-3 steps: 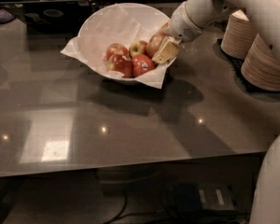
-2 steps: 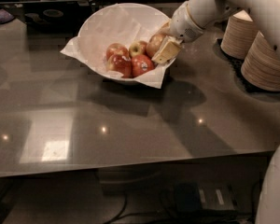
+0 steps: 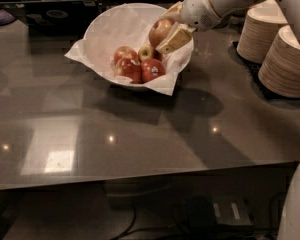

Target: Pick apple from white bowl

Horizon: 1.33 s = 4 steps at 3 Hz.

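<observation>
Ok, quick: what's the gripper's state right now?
Gripper: closed on the apple, above the other apples in the white bowl.

You've got the gripper [image 3: 167, 28] upper centre, tan jaws clamped on the apple [image 3: 159, 32]: pale yellow-tan, reddish blush. White bowl [image 3: 121, 5], white crinkled paper [image 3: 78, 54]. Stickered apple [image 3: 153, 70] deep red. Worktop [image 3: 140, 129] glossy grey-brown.

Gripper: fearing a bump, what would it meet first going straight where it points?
The gripper, holding the apple over the white bowl, would likely meet the small yellow-red apple; depth unclear.
</observation>
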{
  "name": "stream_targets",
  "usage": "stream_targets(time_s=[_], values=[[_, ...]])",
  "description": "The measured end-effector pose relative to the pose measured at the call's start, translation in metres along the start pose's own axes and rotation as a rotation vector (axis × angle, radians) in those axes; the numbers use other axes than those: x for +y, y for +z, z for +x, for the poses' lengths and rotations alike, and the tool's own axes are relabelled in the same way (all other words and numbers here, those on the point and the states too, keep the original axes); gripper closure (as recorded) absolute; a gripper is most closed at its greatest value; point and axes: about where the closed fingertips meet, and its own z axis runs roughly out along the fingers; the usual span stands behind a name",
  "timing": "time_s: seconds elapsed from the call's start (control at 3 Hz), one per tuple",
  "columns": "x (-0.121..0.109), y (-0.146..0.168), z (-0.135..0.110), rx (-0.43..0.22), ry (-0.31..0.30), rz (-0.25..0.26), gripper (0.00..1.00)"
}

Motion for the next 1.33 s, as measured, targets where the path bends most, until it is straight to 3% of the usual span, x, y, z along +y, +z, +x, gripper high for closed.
stream_targets(time_s=[0.67,1.0,1.33], values=[[-0.001,-0.035,-0.038,-0.187,-0.05,-0.046,1.0],[0.022,-0.068,-0.05,-0.292,-0.041,-0.117,1.0],[0.022,-0.067,-0.05,-0.293,-0.041,-0.117,1.0]])
